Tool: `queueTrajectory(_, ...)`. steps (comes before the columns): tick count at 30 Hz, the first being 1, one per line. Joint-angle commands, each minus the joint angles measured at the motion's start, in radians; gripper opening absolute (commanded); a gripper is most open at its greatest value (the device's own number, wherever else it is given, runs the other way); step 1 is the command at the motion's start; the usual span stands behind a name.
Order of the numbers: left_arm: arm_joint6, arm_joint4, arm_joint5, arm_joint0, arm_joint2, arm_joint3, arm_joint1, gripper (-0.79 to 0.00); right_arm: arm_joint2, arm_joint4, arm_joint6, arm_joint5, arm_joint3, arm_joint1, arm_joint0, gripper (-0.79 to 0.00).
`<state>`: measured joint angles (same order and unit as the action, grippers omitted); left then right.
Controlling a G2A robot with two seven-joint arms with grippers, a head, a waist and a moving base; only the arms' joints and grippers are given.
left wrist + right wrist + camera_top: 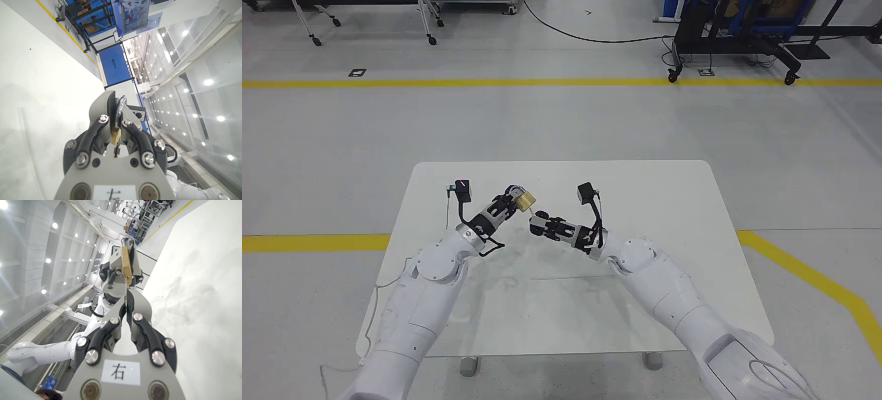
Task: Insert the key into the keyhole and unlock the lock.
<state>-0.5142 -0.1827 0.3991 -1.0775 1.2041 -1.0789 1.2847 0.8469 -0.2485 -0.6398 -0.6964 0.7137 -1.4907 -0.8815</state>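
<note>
Key [125, 289]: thin metal blade, seen edge-on, pinched between the closed fingers of the right gripper [127, 295]. Its tip projects past the fingertips and meets the keyhole end of the lock [126, 262]; depth of entry cannot be told.

Lock: brass body, silver shackle, clamped between the fingers of the left gripper [118, 108], shackle at the fingertips.

Both held above the white table [672, 200].
</note>
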Motion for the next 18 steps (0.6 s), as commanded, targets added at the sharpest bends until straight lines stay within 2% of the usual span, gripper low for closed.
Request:
queueTrajectory(1,-0.002,-0.002,-0.001,0.000,0.000,0.001,0.000,-0.785,0.001,0.000,-0.004,0.000,0.001,-0.001,-0.001,-0.785)
queueTrajectory(12,-0.017,0.002,0.002,-0.001,-0.002,0.000,0.000,-0.785,0.014,-0.010,-0.024,-0.001,0.002,-0.002,-0.002,-0.785)
queueTrajectory(18,-0.063,-0.036,-0.018,0.005,0.001,0.006,0.000,-0.785,0.019,-0.032,-0.051,-0.008,0.000,-0.004,-0.003,-0.785)
